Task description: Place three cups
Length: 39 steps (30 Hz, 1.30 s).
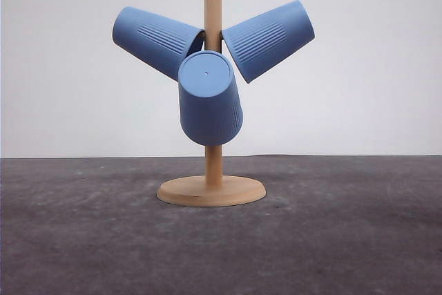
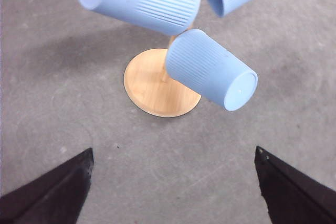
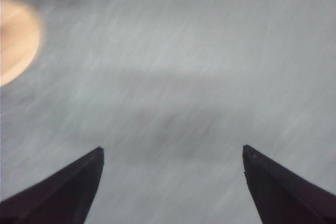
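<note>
Three cups (image 1: 209,98) are hung on the wooden stand (image 1: 211,190) at frame centre; both grippers (image 2: 173,182) (image 3: 173,182) are spread apart, empty.

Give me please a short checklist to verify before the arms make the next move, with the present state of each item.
1. Three cups on the wooden stand: left cup, right cup, front cup. Ok.
2. Stand's round base flat on the table: ok.
3. Left gripper open, holding nothing: ok.
4. Right gripper open, holding nothing: ok.
5. How firmly each cup sits on its peg: cannot tell.
</note>
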Tool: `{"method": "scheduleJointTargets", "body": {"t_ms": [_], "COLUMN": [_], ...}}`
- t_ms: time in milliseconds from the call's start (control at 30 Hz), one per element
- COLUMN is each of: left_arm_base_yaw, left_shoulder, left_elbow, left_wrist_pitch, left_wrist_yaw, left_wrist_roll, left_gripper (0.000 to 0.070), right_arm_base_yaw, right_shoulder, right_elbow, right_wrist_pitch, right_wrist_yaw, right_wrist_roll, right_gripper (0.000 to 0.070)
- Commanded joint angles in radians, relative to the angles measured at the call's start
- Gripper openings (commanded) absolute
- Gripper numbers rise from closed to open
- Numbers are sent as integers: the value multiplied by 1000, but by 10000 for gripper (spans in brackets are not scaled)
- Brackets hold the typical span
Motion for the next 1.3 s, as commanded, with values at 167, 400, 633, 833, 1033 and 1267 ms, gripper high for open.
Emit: {"method": "scheduleJointTargets", "body": {"t_ms": [167,400,633,833,1033,1267], "left_arm_base_yaw": [48,87,89,88,88,86], "left_shoulder": [-11,-139,-147,-146,-148,-158], "left_elbow": [11,-154,-169,-168,-168,-176], "left_wrist_pitch": [42,275,239,248,248,253], "left_wrist_yaw": [-31,-26,-20,-24,-24,-27], "left_wrist_roll": [-92,-75,-65,-55,-55,-22], "left_gripper": [527,504,156,0,0,0], "right_arm_base_yaw": [26,26,25,25,25,25], "right_shoulder": [12,13,11,23,24,24], "right_elbow": [84,77,77,77,77,77], "right_wrist_pitch": [227,301,294,297,298,298], "right_wrist_yaw": [-205,-208,-200,-142,-140,-140], "right_wrist_roll": [-151,-159,-178,-198,-199,-199], "right_gripper": [521,521,172,3,3,3]}}
